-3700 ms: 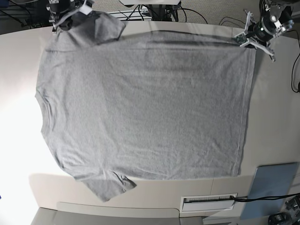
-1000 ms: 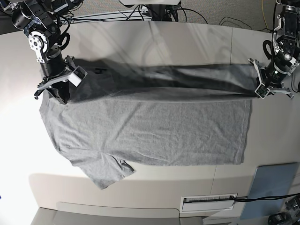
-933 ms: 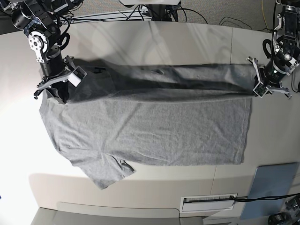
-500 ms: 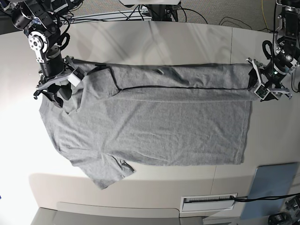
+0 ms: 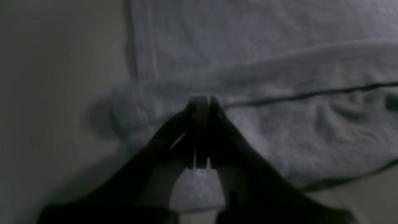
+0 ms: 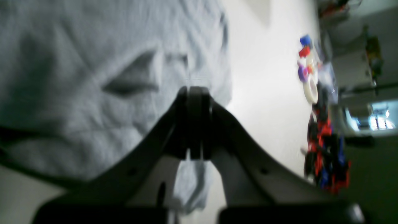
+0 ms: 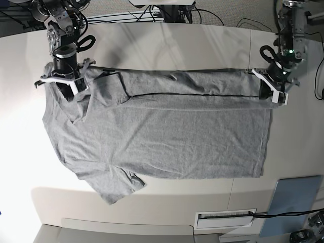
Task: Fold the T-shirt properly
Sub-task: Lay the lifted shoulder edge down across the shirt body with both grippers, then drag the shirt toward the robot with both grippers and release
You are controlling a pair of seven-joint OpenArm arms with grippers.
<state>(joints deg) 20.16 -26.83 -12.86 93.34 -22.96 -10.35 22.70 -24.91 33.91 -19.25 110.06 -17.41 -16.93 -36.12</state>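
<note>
The heather-grey T-shirt (image 7: 162, 136) lies flat on the table, plain side up. Its far strip is folded over toward me, and a dark fold line runs across the folded strip (image 7: 192, 87). My left gripper (image 7: 267, 90) sits over the hem end of that strip, at the right of the base view. In the left wrist view it (image 5: 201, 101) is shut, with the T-shirt (image 5: 279, 130) under the tips and nothing between the fingers. Over the sleeve end at the left is my right gripper (image 7: 65, 90). The right wrist view shows it (image 6: 192, 91) shut and empty above rumpled T-shirt cloth (image 6: 77, 77).
A flat blue-grey panel (image 7: 293, 200) lies at the near right corner of the pale table (image 7: 167, 45). Beside it is a white slotted unit (image 7: 225, 218). Cables run along the far edge. A tape roll (image 6: 311, 90) and colourful clutter (image 6: 325, 149) show beyond the table.
Both grippers carried the far edge toward me, laid it down as a fold and let go. Since then they have shut empty and drawn back toward the far side.
</note>
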